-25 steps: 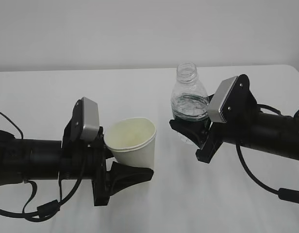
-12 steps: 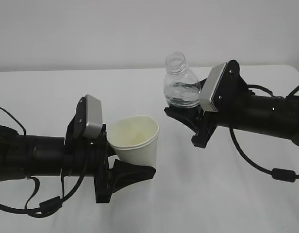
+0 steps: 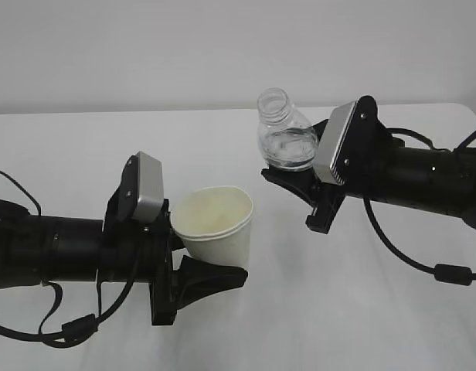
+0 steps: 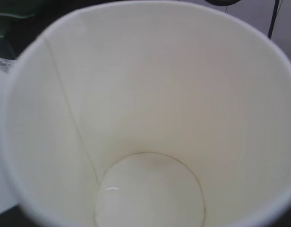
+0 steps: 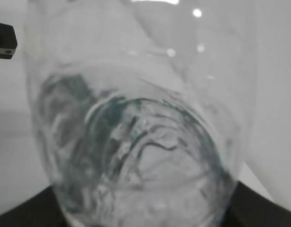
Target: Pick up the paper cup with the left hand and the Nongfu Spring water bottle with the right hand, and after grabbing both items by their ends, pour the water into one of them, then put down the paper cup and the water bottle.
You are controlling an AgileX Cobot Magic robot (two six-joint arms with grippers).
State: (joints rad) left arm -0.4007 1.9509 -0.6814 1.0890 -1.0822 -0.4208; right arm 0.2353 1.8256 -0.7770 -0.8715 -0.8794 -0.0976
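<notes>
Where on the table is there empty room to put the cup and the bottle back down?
The table is bare behind the left gripper, and in front under the right gripper. It is crowded in the middle, where the paper cup and water bottle nearly meet.

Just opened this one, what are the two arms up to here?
The left gripper holds the paper cup above the white table, its mouth tipped away from the other arm. The right gripper holds the uncapped water bottle by its lower part, neck leaning toward the cup. The bottle's mouth sits above and to the right of the cup. No stream is visible, and the cup looks nearly empty inside.
</notes>
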